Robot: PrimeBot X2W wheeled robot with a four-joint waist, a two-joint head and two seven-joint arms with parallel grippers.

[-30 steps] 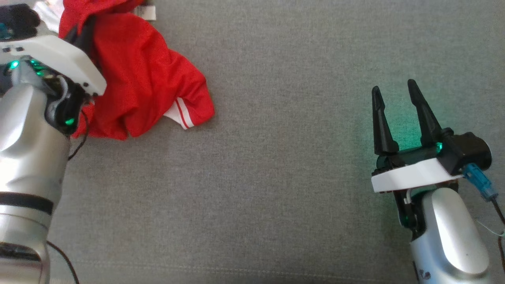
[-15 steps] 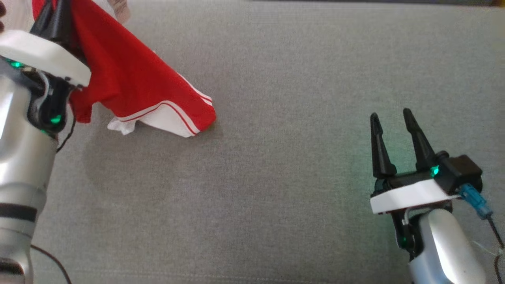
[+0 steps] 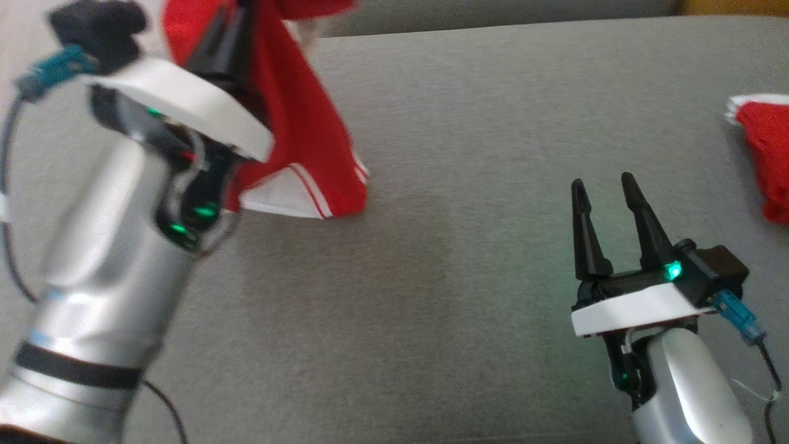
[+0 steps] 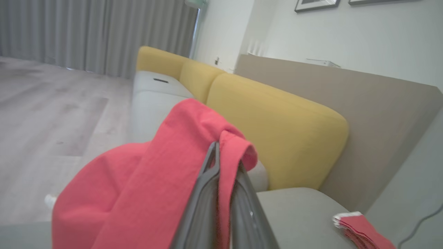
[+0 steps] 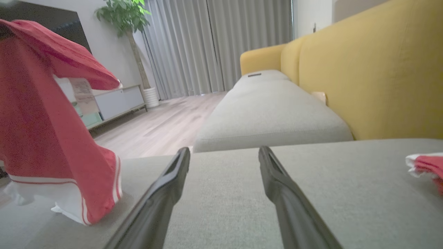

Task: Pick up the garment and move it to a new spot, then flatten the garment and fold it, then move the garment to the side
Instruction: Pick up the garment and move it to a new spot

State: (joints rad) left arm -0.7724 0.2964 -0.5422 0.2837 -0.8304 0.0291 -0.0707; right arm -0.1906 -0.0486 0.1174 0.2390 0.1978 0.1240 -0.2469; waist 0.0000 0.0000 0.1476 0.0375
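My left claw (image 4: 226, 155): pinched tight on a fold of the red garment (image 3: 308, 135)
Garment: hangs from that claw, its white-striped hem touching the grey sofa seat (image 3: 468, 246)
My right claw (image 3: 602, 180): fingers wide apart, nothing between them, low over the seat
Far right: another red cloth (image 3: 764, 166) lying on the seat

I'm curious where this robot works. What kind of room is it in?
Most likely a home living room: there's a yellow-backed sofa, long grey curtains and a potted plant.
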